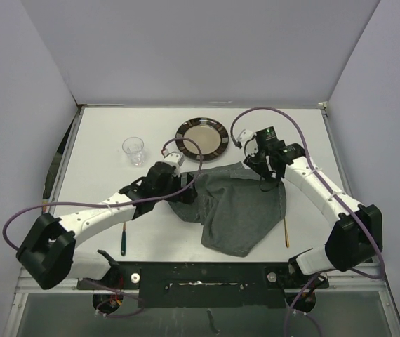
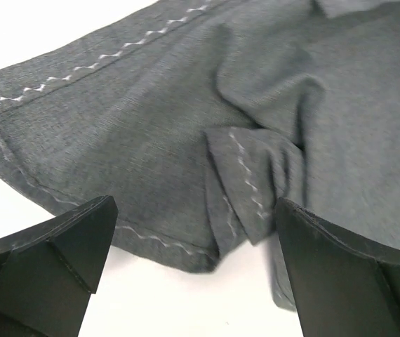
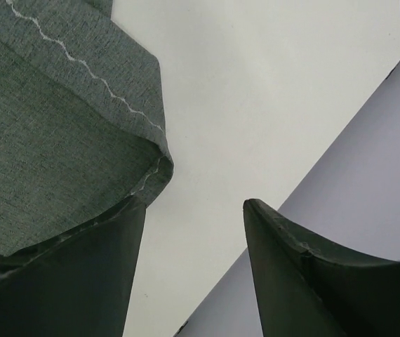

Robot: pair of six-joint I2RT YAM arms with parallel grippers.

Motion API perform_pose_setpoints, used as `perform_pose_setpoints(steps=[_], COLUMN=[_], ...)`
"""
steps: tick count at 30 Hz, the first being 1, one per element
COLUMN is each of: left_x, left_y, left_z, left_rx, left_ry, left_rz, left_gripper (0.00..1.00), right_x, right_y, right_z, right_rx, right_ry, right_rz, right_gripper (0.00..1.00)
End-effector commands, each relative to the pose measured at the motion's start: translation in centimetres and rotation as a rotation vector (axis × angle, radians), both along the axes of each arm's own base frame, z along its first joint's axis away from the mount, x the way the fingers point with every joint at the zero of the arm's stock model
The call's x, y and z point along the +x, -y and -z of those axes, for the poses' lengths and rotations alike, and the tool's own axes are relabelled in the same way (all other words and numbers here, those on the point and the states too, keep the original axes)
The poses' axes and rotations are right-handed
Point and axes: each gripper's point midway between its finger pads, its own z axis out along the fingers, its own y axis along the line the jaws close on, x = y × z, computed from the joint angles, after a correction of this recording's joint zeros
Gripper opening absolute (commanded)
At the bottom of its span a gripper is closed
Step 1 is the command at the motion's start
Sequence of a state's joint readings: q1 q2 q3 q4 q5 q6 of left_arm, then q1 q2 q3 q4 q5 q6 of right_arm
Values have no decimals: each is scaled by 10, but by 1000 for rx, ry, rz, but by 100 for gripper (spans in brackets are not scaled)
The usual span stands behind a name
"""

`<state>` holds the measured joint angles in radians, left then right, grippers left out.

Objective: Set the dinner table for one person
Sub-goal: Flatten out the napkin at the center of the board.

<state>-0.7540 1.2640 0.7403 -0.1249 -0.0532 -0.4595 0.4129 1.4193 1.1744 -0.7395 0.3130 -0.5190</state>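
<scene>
Placemat: limp, light, rumpled on the counter; we'd pinch a stitched corner
Left end effector: wide open, empty
Right end effector: parted, empty

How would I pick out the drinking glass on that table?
Start with the big white table and go to its far left part. The glass stands there alone, left of the dark-rimmed plate and beyond the crumpled grey cloth. It is the only clear, see-through thing in view.
</scene>
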Motion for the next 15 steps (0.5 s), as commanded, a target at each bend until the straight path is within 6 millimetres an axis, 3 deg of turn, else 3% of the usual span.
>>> perform_pose_setpoints(steps=[1,4,5,8,15], left_x=[44,56,60,67,70], left_y=[3,-9,-13,-23,-65], left_z=[1,26,33,45,67], left_rx=[-52,-56,-51,-16,87], left_ry=[39,-9,-27,-52,-83], left_rz=[-90,-157,-178,-226,-407], left_gripper=[98,98,98,98,98], right_x=[24,25,26,24,23], right_y=[-18,-22,-22,-24,-24], right_z=[-34,-28,-24,-18,-10], right_rx=[118,134,132,130,119], right_ry=[99,75,66,51,30], right_rz=[11,17,16,4,-14], right_gripper=[58,42,41,49,49])
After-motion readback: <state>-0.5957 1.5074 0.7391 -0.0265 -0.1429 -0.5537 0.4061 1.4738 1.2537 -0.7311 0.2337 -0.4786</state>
